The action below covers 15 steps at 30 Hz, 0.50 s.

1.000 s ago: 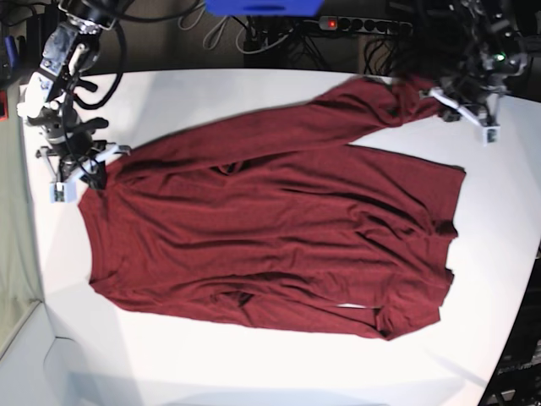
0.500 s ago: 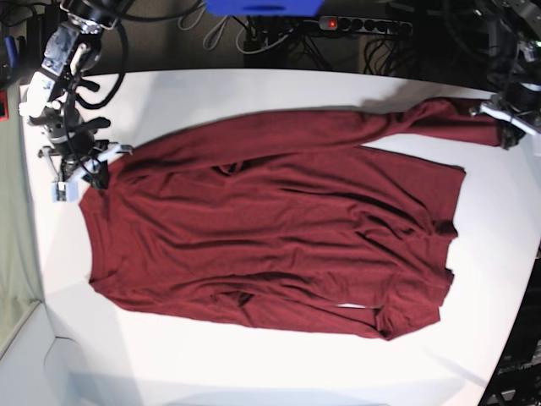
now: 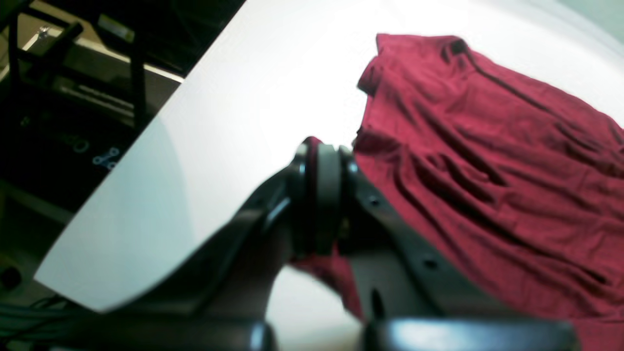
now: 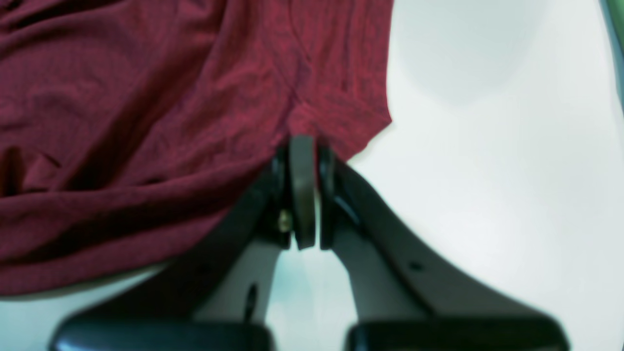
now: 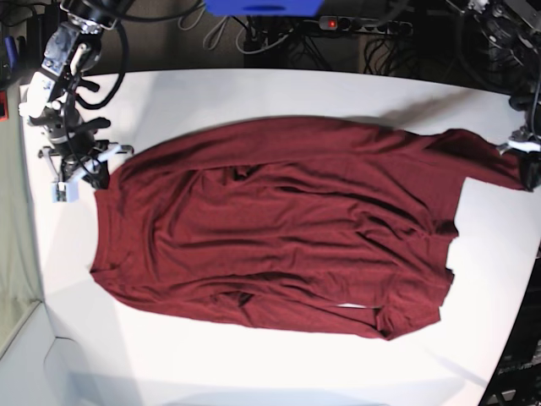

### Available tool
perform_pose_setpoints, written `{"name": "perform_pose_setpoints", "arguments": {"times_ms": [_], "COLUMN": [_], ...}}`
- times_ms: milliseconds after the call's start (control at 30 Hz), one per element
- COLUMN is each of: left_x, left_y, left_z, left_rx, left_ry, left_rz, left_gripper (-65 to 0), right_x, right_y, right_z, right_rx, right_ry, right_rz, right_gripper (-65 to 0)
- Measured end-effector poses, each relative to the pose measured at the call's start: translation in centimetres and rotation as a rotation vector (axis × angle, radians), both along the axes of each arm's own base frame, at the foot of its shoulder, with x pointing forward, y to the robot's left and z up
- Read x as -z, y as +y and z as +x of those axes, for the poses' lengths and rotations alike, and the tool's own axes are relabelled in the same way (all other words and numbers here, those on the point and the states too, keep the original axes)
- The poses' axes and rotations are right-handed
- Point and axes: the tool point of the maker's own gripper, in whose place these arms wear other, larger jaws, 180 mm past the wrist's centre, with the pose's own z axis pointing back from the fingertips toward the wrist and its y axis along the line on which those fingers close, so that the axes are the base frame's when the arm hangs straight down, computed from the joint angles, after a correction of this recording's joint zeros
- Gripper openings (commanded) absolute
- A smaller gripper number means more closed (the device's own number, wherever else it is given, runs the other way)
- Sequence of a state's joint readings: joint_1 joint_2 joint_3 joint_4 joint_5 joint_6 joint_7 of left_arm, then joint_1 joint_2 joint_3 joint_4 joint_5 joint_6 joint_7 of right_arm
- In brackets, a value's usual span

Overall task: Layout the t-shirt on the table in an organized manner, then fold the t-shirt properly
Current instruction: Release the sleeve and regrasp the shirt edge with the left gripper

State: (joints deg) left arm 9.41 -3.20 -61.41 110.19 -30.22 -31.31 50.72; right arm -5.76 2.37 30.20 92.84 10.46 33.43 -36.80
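Across the white table point(image 5: 254, 364), the maroon t-shirt point(image 5: 279, 237) lies spread, its long axis running side to side in the base view. Nearest the camera, its lower edge bunches into small folds. Farther back, the right gripper point(image 5: 83, 169) pinches a corner on the left, and the left gripper point(image 5: 526, 161) clamps a stretched corner on the right.
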Motion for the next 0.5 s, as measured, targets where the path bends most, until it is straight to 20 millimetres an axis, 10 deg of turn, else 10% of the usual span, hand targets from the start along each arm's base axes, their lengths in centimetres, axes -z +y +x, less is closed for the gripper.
{"name": "perform_pose_setpoints", "arguments": {"times_ms": [500], "left_x": [10.7], "left_y": [1.9], "left_z": [-3.0], "left_rx": [-0.056], "left_ry": [0.224], "left_rz": [-0.227], "left_gripper": [-63.7], "right_x": [1.1], "right_y": [5.0], "right_z": [0.2], "right_rx": [-0.082], "right_ry": [0.014], "right_rz": [0.069], "right_gripper": [-65.0]}}
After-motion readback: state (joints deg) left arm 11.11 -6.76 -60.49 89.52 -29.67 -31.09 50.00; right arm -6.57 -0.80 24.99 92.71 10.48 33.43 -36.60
